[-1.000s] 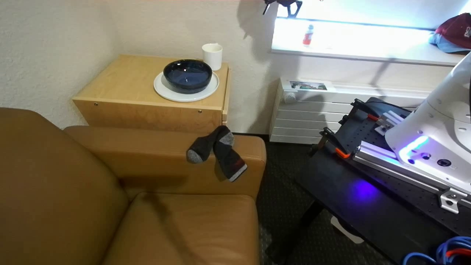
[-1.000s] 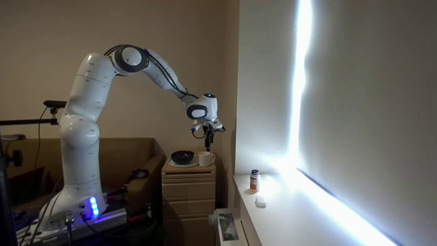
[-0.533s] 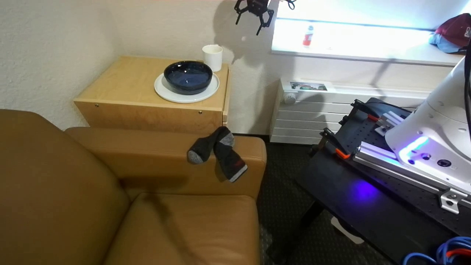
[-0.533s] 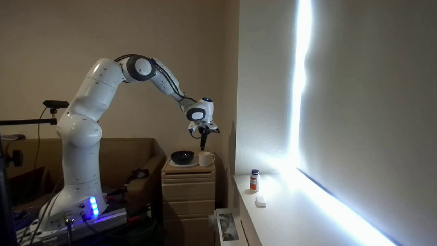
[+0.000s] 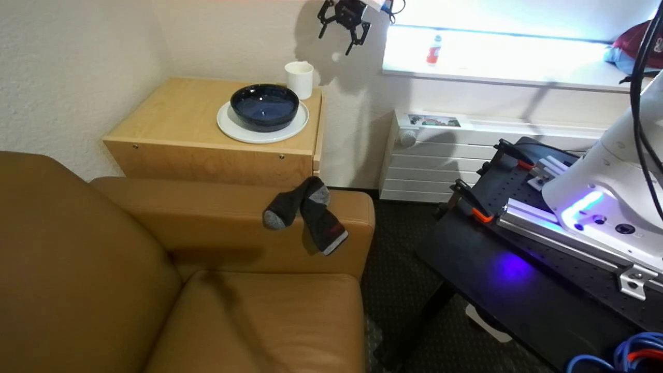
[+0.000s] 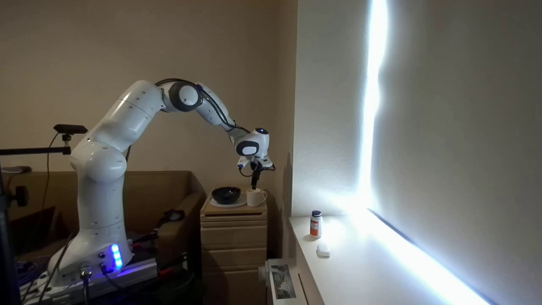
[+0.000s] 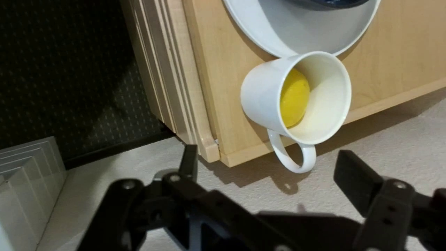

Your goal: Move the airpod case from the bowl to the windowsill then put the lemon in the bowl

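Note:
A white airpod case rests on the windowsill beside a small bottle; glare washes out that spot in the opposite exterior view. On a white plate sits the dark blue bowl, its inside bare. The yellow lemon lies inside the white mug, as the wrist view shows; the mug hides it in both exterior views. My gripper stands open with nothing between its fingers. It hovers above and close to the mug, whose handle points toward the gap between the fingertips in the wrist view.
The plate lies against or very near the mug, on a wooden cabinet beside the wall. A red-labelled bottle and a cap stand on the sill. Socks drape over the sofa arm. A radiator sits under the sill.
My gripper has moved away from the window toward the cabinet and come down nearer the mug, staying open. The airpod case, bowl and mug have not moved.

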